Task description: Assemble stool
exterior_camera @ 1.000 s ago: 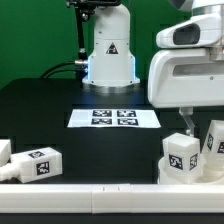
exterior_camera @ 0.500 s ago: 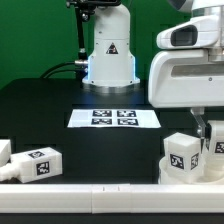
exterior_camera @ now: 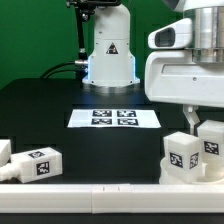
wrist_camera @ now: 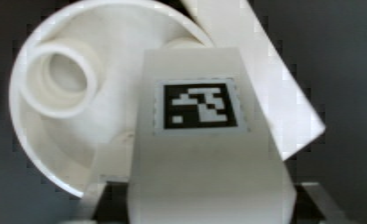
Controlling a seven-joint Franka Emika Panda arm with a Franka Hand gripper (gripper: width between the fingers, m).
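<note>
Step in hand: fitting a leg to the seat. The jaws are closed on a stubby white plastic block-like leg [wrist_camera: 201, 120] bearing a black-and-white square tag. In the wrist view its near end sits tight between the two dark fingers [wrist_camera: 315, 197], with no gap on either side.

The held leg stands in the round, shallow, rimmed white plastic seat disc [wrist_camera: 64, 135]. The disc lies on the black counter [exterior_camera: 50, 110] at the exterior view's right, near the white rail [exterior_camera: 100, 188] along the front edge.

A second leg [exterior_camera: 182, 155], also a tagged white block, stands upright at the disc just beside the held one. We judge it fitted, though its joint is hidden. One spare leg lies loose at the exterior view's left, well apart from the disc.

Next move, as we judge it: keep turning the leg in its socket, then open the jaws and let go. The free socket shows beside the leg, not beneath it — it is for another leg.

- **Exterior view only:** the layout, the spare leg and the marker board [exterior_camera: 115, 117].
- **Wrist view only:** the free socket — the exterior view does not show it.
</note>
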